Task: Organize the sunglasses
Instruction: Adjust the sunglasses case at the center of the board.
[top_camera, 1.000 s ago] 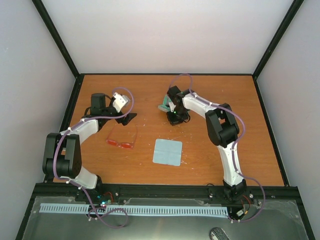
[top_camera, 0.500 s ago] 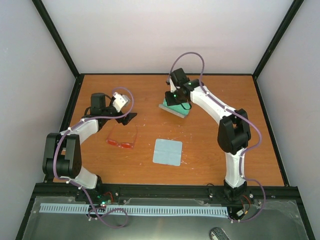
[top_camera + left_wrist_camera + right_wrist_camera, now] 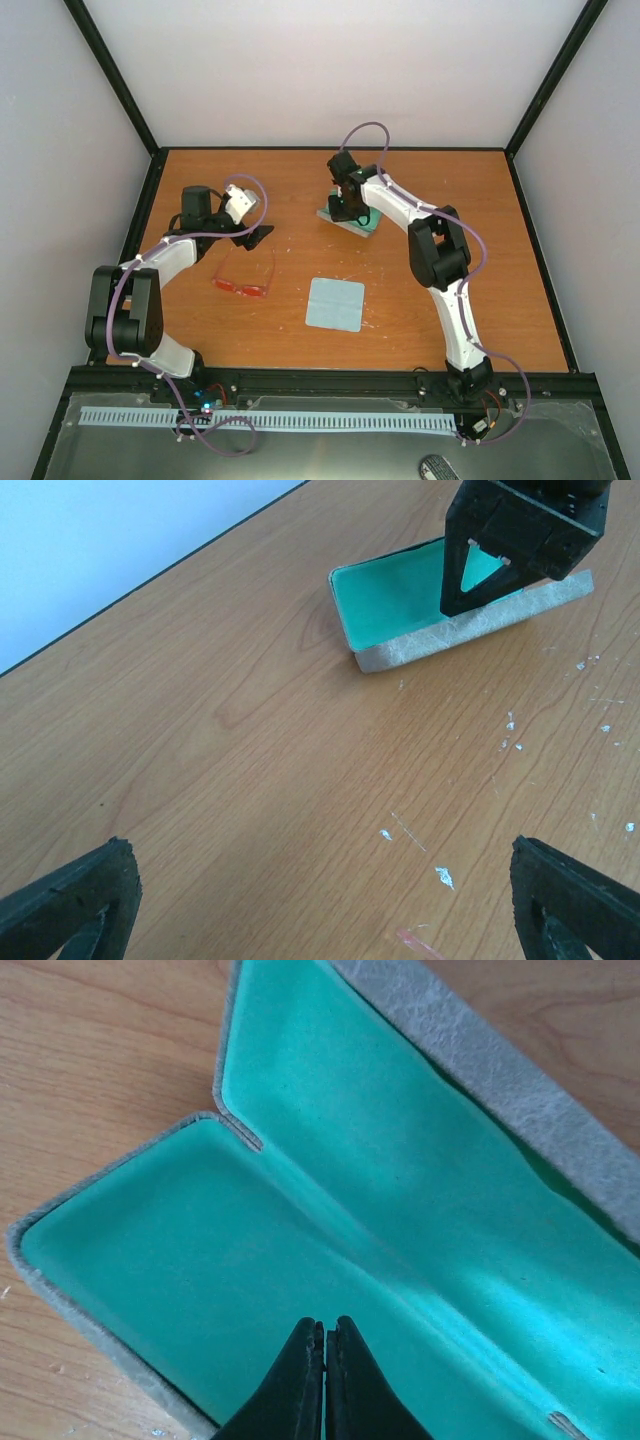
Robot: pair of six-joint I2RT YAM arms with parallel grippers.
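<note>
The sunglasses [image 3: 243, 285], with a thin red-orange frame and reddish lenses, lie on the table near the left arm. My left gripper [image 3: 255, 237] hovers just beyond them, open wide and empty. In the left wrist view [image 3: 320, 850] only a red sliver of the sunglasses [image 3: 415, 942] shows at the bottom edge. The grey case [image 3: 352, 220] lies open at the back middle, green inside. My right gripper [image 3: 345, 205] is shut and points down into its green lining [image 3: 330, 1160]. The right wrist view shows the fingertips [image 3: 325, 1326] pressed together, holding nothing.
A light blue square cloth [image 3: 335, 303] lies on the wooden table [image 3: 483, 285] in front of the case. The left wrist view shows the case [image 3: 400, 605] with my right gripper [image 3: 520, 540] over it. Black frame rails [image 3: 140, 215] edge the table.
The right arm lifted back off the case, leaving it lying open, then folded and came down again over its inside. The left arm, sunglasses and cloth have not moved.
</note>
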